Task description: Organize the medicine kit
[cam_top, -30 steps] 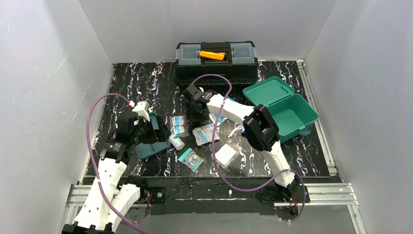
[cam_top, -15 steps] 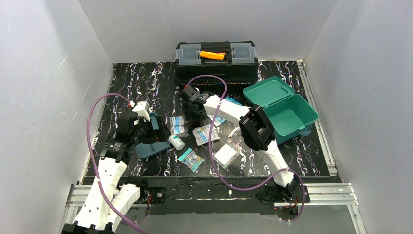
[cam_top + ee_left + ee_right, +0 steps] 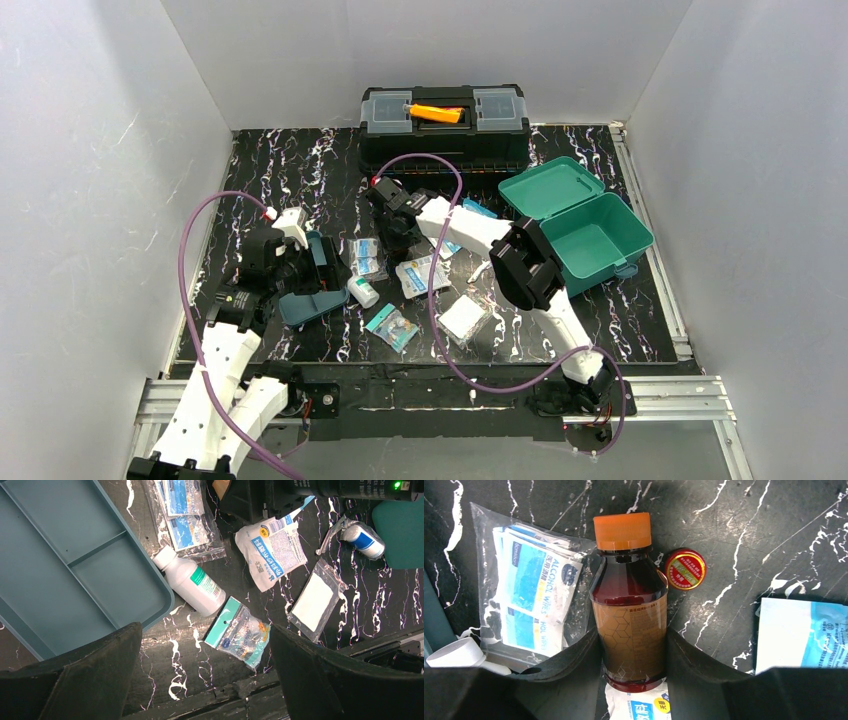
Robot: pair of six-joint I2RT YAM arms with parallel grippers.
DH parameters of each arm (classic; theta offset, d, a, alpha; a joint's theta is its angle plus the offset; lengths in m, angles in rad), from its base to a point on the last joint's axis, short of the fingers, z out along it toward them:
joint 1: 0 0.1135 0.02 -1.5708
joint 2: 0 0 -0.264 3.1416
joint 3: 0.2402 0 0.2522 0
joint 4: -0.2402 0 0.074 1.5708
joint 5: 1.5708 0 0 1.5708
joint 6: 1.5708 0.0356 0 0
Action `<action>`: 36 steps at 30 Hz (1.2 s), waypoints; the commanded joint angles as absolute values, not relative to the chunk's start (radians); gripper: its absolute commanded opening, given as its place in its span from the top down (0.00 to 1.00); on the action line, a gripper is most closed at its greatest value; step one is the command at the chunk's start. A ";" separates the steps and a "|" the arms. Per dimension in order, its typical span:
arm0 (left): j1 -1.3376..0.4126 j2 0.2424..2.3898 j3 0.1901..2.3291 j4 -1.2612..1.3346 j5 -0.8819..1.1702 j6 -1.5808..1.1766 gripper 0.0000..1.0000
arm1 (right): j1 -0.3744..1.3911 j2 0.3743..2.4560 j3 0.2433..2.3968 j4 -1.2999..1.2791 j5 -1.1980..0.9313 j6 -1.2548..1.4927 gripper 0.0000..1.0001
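Left gripper [image 3: 205, 645]: jaws spread wide with nothing between them, poised above the left part of the worktop, probably waiting for something to sort.
Inner tray [image 3: 75, 555]: lifted out of the box and lying near the left edge, right under that gripper; the compartments in view are bare, ready for filling.
White bottle [image 3: 192, 582]: on its side, its neck touching the tray's right rim, an easy first pick for the left arm.
Alcohol wipes bag [image 3: 531, 587]: flat on the worktop just right of the tray and just beside the amber bottle, so it could be dragged along.
Right gripper [image 3: 631, 650]: reaching to mid-worktop, its two fingers pressed against both flanks of the amber bottle [image 3: 630, 610], which lies flat with its orange cap pointing away; this looks like a grasp for carrying it to the kit.
Red tin [image 3: 685, 569]: just beside the bottle's shoulder, close enough to be knocked during a lift.
Black toolbox [image 3: 443, 125]: shut at the far edge, no part of this job.
Medicine kit [image 3: 595, 245]: near the right edge, lid thrown back toward the black toolbox, hollow exposed to receive items.
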State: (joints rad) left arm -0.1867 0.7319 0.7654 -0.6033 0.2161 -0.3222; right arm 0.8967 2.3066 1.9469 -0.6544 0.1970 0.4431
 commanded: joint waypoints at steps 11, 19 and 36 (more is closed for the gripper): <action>-0.186 0.742 0.770 -0.611 0.213 -0.319 0.00 | 0.928 1.964 1.777 -0.588 0.273 0.401 0.92; -0.185 0.744 0.770 -0.611 0.212 -0.319 0.01 | 0.927 1.688 1.569 -0.649 0.353 0.336 0.92; -0.186 0.756 0.769 -0.613 0.211 -0.319 0.01 | 0.655 1.200 1.345 -0.944 0.443 0.455 0.92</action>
